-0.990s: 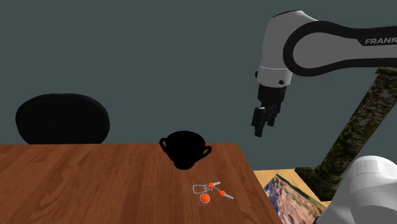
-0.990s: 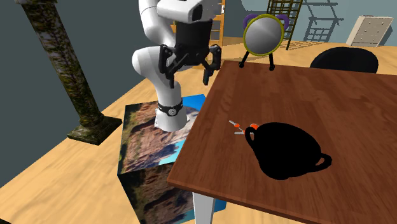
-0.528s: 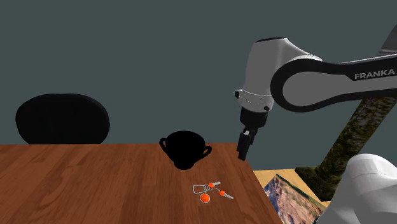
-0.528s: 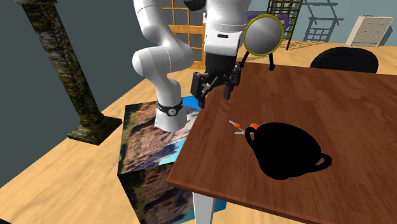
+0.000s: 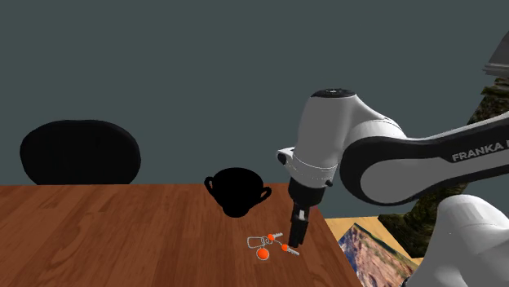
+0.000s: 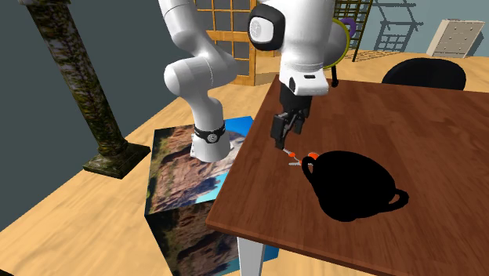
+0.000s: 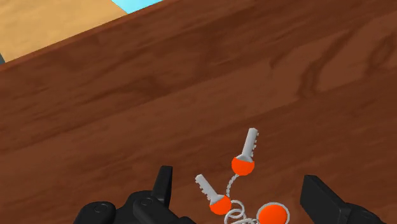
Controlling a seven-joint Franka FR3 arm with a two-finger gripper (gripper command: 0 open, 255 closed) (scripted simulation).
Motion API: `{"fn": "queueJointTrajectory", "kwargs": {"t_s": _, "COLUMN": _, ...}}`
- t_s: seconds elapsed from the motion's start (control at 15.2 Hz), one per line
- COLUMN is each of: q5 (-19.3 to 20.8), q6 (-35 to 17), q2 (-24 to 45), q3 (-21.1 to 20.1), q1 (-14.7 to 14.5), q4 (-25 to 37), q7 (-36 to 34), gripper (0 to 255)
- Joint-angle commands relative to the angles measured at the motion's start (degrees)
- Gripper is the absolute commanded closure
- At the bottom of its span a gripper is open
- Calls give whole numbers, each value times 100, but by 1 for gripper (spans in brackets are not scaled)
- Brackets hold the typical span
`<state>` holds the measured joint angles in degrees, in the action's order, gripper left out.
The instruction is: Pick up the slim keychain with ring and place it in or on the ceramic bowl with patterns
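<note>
- The keychain (image 7: 242, 164) is lying flat on the wooden table (image 5: 122, 236), near the table edge on the arm's side. It is just beside the black two-handled bowl (image 5: 236, 192). In the second exterior view it is sitting just off the bowl's nearer handle, apparently without touching it.
- It is showing as two small grey keys with orange heads, an orange disc and thin wire rings, all loosely linked.
- Judged handling: it is looking light and small.
  - Each key is stiff, but the links are loose, so any part not gripped is likely to be dangling and swinging once lifted.
  - The keys are probably slippery, and the thin rings are offering little for the pads to bite on.
- Judged hold: the cluster where the rings and the orange heads are meeting is offering the thickest bundle. Closing across that cluster is looking safer than pinching a single key shank lying flat on the wood.
- The gripper (image 7: 240, 182) is hanging directly over the keychain and pointing down at the table. Its fingers (image 7: 164, 184) are standing apart, released and holding nothing.
- In the wrist view the keys and rings are lying roughly centred in the gap between the two fingers, and neither finger is touching them.
- In the shoulder view the fingertips are appearing close above the table, at the side of the keychain toward the table edge. Whether they are touching the wood cannot be told.
</note>
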<state>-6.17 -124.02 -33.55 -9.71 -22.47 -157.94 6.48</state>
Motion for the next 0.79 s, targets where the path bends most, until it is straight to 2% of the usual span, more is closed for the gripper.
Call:
{"fn": "queueJointTrajectory", "kwargs": {"t_s": 0.0, "q5": -87, "q6": -330, "q2": 132, "q3": -83, "q1": -181, "q4": -95, "q7": 131, "gripper": 0}}
{"fn": "queueJointTrajectory", "kwargs": {"t_s": 0.46, "q5": -114, "q6": -1054, "q2": 572, "q3": -150, "q1": -175, "q4": -380, "q7": 124, "gripper": 0}}
{"fn": "queueJointTrajectory", "kwargs": {"t_s": 0.73, "q5": -115, "q6": -1115, "q2": 613, "q3": -155, "q1": -173, "q4": -401, "q7": 123, "gripper": 0}}
